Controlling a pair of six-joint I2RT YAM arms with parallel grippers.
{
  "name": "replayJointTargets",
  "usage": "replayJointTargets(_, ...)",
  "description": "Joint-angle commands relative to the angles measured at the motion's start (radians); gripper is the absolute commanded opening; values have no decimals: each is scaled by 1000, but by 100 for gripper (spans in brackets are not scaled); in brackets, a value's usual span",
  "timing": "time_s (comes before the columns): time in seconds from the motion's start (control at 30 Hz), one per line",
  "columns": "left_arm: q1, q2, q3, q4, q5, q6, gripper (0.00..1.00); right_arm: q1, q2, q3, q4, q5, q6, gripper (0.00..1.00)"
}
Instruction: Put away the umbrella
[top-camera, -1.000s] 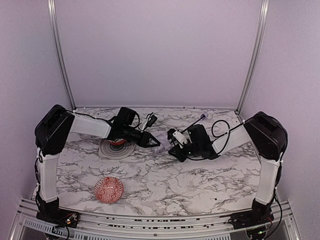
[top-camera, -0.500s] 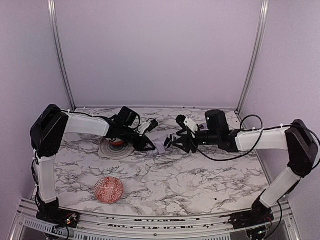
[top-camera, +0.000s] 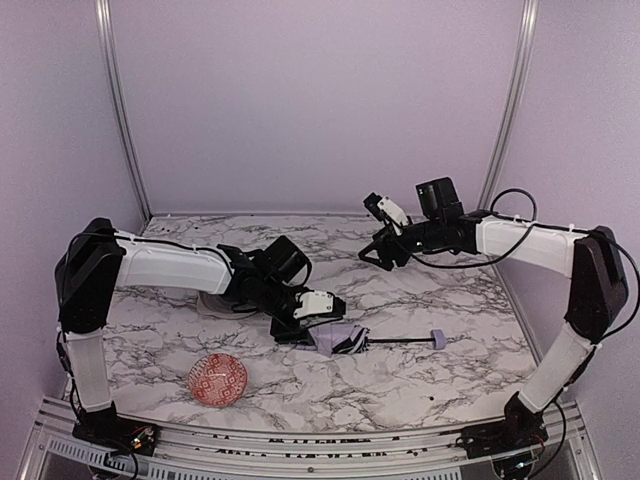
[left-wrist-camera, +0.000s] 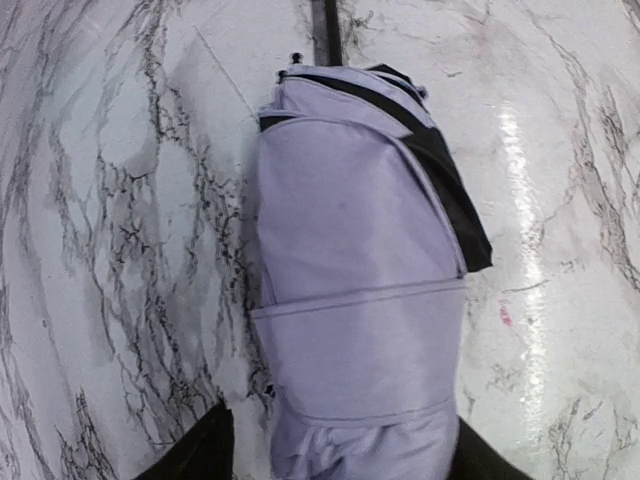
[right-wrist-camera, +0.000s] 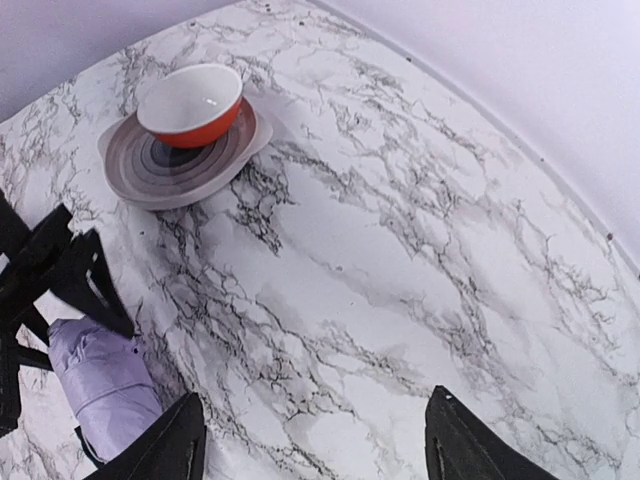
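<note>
Umbrella (left-wrist-camera: 355, 300) fabric is cut off at the bottom edge of the left wrist view, so I can't tell if the left gripper (top-camera: 312, 332) actually touches it. Its fingers (left-wrist-camera: 200, 455) are spread on either side of the folded lavender bundle, which lies flat on the table (top-camera: 420, 390), with the knob handle (top-camera: 437, 340) out ahead of them. The right gripper (right-wrist-camera: 320, 455) hangs wide apart, holding nothing, well away from the umbrella. Count: one umbrella, one plate (right-wrist-camera: 170, 165) (mostly hidden by the left arm from above), two bowls: orange bowl (right-wrist-camera: 190, 100) on the plate, patterned bowl (top-camera: 217, 379) back behind the left gripper.
</note>
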Motion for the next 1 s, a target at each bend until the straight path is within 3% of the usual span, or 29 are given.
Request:
replayJointTargets(0.0, 16, -30, 21, 12, -127, 49, 98, 46, -12, 40, -133, 65, -38, 72)
replayJointTargets(0.2, 16, -138, -64, 20, -254, 25, 99, 134, -5, 44, -210, 128, -109, 73)
replayJointTargets(0.43, 46, -427, -203, 74, -107, -117, 99, 262, 92, 108, -258, 162, -161, 75)
replayJointTargets(0.6, 128, -560, -271, 273, -314, -411, 99, 403, 198, 200, -349, 278, -208, 77)
replayJointTargets(0.7, 185, -582, -232, 285, -349, -603, 99, 465, 253, 251, -427, 419, -222, 82)
replayJointTargets(0.8, 187, -631, -249, 313, -402, -612, 99, 488, 288, 281, -464, 491, -222, 98)
replayJointTargets(0.97, 186, -652, -275, 347, -466, -545, 99, 510, 364, 338, -504, 516, -236, 99)
